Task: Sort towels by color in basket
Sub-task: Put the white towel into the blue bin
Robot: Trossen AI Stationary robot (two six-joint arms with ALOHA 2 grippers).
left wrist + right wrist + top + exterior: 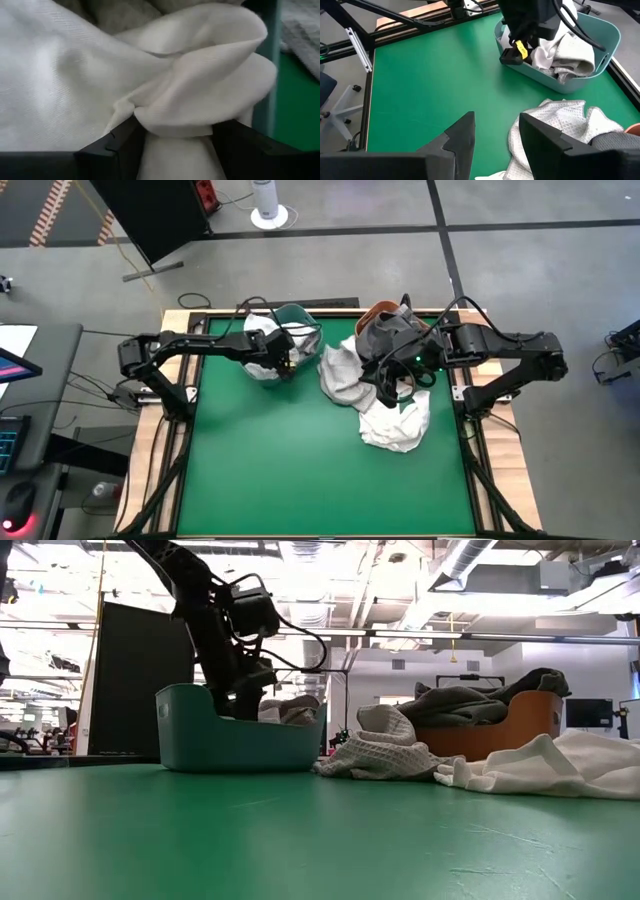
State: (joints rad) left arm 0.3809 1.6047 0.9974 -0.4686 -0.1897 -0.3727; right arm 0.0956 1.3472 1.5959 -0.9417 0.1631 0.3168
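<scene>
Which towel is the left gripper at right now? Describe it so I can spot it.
Find the teal basket at the table's far left side. The left gripper reaches into it, part open around a plain white towel, smooth-woven, unlike the waffle-textured light grey towel lying outside.

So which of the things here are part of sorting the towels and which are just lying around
Part of the job:
- white towel between left claw's parted fingers
- teal basket
- orange basket with dark grey towel
- checked towel, loose white towel on the table
- right claw, open, empty

Lying about:
- white cylinder on the floor
- black board
</scene>
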